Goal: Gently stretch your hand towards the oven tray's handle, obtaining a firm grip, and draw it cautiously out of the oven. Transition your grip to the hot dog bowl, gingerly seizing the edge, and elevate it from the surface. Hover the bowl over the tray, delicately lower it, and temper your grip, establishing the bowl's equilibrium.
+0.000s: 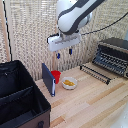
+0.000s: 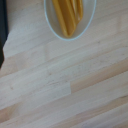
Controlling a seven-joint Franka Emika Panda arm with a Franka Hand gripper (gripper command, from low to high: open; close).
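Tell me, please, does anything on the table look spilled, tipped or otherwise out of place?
Nothing looks spilled or damaged. The bowl sits upright on the table with its food inside, the red cup beside it. The rack sticks out in front of the oven. The gripper hangs above, holding nothing.

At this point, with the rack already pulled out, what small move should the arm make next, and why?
Probably descend toward the bowl, aiming at its rim. The gripper hangs open and empty well above the table, roughly over the bowl, and the wrist view shows the bowl only partly in frame, so a slight shift over the rim would help.
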